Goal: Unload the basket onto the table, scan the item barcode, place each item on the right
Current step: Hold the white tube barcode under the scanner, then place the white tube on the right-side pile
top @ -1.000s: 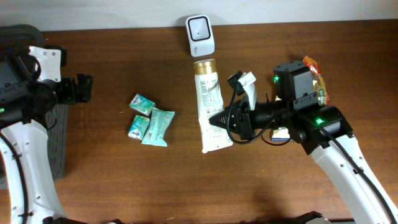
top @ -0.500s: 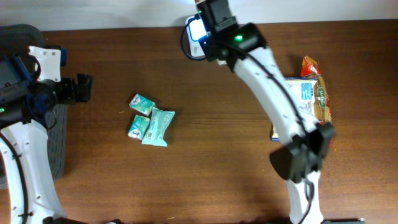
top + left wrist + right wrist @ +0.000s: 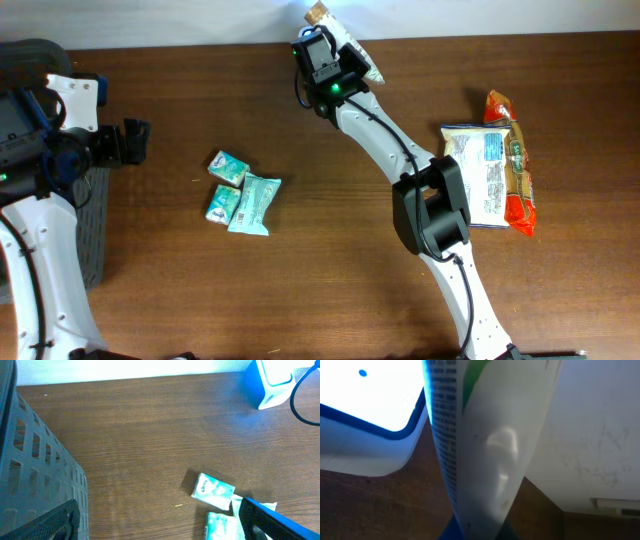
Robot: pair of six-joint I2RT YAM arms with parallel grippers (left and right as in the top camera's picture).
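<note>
At 9 o'clock, beside the basket (image 3: pixel 95 230), the left tool (image 3: pixel 135 140) stands wide and empty. Tissue packs (image 3: pixel 240 195) lie left of centre. At 12 o'clock the right tool (image 3: pixel 335 45) is clamped on the tube (image 3: pixel 490 450), just beside the scanner's (image 3: pixel 365 415) lit face. The print looks edge-on, so a slight twist could probably spoil the read. A second ago the tube lay on the surface (image 3: pixel 330 280).

Dark brown wooden table (image 3: pixel 150 425): fine grain seen, low satin sheen. White soft plastic tube with green print (image 3: pixel 490 445): smooth, semi-gloss, skin dented. White hard plastic scanner box (image 3: pixel 270 382): smooth, glossy. Teal tissue packets (image 3: pixel 247 203): wrapped in shiny crinkled film. Dark grey slotted plastic basket (image 3: pixel 35 470): matt. White and orange snack bags (image 3: pixel 490 180): glossy film.
</note>
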